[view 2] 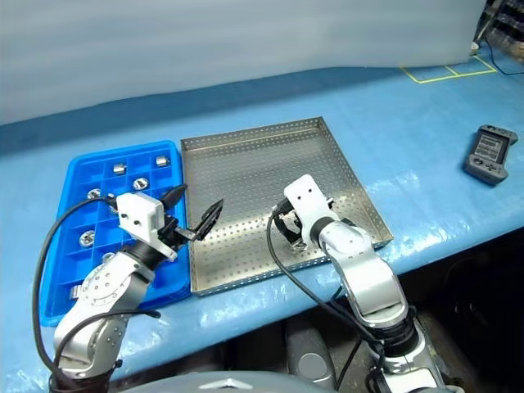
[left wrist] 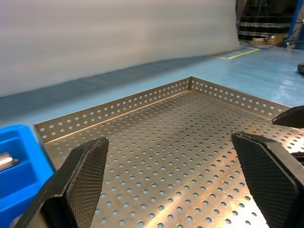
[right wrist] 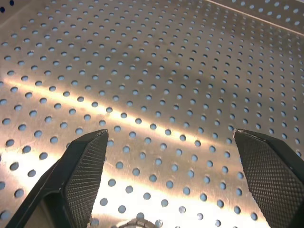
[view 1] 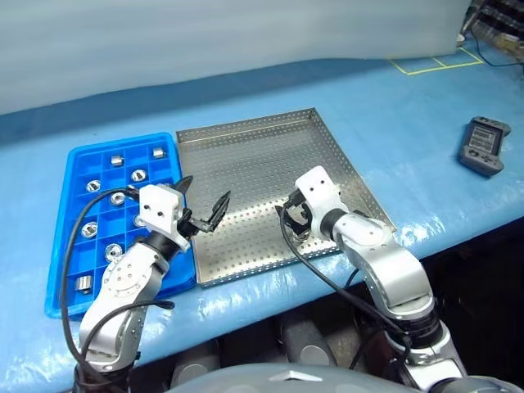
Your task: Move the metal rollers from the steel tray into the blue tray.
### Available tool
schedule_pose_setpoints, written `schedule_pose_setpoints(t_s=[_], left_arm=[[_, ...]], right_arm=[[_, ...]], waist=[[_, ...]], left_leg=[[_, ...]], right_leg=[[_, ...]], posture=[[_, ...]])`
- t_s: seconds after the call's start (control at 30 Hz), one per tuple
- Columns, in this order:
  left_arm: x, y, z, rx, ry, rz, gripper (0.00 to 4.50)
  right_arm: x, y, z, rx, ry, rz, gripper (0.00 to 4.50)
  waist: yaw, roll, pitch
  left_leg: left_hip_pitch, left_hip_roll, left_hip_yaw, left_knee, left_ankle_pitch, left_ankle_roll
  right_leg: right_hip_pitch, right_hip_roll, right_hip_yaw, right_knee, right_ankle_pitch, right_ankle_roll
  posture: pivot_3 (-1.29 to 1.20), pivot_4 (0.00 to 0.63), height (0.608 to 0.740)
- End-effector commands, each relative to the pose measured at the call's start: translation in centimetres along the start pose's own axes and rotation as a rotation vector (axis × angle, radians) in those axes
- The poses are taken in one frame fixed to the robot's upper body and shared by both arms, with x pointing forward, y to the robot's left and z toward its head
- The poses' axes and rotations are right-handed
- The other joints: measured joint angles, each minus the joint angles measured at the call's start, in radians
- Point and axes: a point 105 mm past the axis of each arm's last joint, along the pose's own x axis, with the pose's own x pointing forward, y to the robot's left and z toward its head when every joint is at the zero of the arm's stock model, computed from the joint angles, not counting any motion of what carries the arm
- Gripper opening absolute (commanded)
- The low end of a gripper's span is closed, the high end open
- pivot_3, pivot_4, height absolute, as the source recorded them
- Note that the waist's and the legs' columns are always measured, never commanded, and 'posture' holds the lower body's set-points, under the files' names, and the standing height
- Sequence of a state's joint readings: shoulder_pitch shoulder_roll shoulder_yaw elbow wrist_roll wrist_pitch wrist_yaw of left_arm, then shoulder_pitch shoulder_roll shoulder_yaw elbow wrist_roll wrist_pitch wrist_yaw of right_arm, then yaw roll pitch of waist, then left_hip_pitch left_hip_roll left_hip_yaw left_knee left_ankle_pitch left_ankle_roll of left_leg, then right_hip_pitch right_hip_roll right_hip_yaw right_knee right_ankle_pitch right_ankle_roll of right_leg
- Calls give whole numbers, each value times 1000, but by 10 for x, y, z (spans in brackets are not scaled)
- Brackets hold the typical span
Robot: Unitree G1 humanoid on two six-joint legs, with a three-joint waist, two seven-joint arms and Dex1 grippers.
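Table: covered in a blue sheet; both trays sit on it, side by side and touching
Steel tray: big, square and silver, full of little holes, with a low rim; I can see a roller on its floor in the head views
Blue tray: bright blue plastic with square cells; it lies on the robot's left of the steel tray
Metal rollers: small shiny silver rings with a hole; most sit in the cells of the blue tray, one to a cell; one more is in the far row; another is near the front edge
Left end effector: its two black fingers are wide apart and hold nothing; it hangs over the spot where the two trays meet, pointing across the steel tray
Right end effector: its fingers are wide apart too, with nothing between them; it hangs low over the near part of the steel tray, tipped down at the holes
Handheld device: dark grey with a screen; it lies on the table, well apart from the trays, on the robot's right
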State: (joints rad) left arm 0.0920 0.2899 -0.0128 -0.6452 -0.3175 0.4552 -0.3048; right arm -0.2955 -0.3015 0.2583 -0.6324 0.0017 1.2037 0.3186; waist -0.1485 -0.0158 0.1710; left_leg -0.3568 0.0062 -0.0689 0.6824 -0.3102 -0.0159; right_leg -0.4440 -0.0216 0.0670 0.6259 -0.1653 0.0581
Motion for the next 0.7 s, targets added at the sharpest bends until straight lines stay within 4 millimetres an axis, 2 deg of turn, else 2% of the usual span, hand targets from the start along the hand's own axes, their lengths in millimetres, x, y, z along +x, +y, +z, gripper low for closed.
schedule_pose_setpoints(t_s=[0.03, 0.3, 0.6, 0.7], left_arm=[[0, -7, 4, 19, -13, -50, 4500], [-2, -20, -11, 41, 49, -122, 4500], [-7, -26, -14, 26, 58, -135, 4500], [-7, -25, -14, 28, 58, -130, 4500]], right_arm=[[-10, 3, 2, 28, 15, -8, 4458], [-11, 19, -25, 95, 148, 42, 4458], [-5, 26, -33, 132, 208, 50, 4458], [-4, 26, -34, 139, 222, 51, 3836]], waist=[[-11, 0, 0], [-38, 0, 0], [-37, 0, 0], [-34, 0, 0]], left_leg=[[0, 0, 0, 0, 0, 0], [0, 0, 0, 0, 0, 0], [0, 0, 0, 0, 0, 0], [0, 0, 0, 0, 0, 0]], right_leg=[[0, 0, 0, 0, 0, 0], [0, 0, 1, 0, 0, 1], [0, 0, 1, 0, 0, 1], [0, 0, 1, 0, 0, 1]], posture=[[-201, 150, 740], [-189, 150, 740], [-159, 150, 740], [-154, 150, 740]])
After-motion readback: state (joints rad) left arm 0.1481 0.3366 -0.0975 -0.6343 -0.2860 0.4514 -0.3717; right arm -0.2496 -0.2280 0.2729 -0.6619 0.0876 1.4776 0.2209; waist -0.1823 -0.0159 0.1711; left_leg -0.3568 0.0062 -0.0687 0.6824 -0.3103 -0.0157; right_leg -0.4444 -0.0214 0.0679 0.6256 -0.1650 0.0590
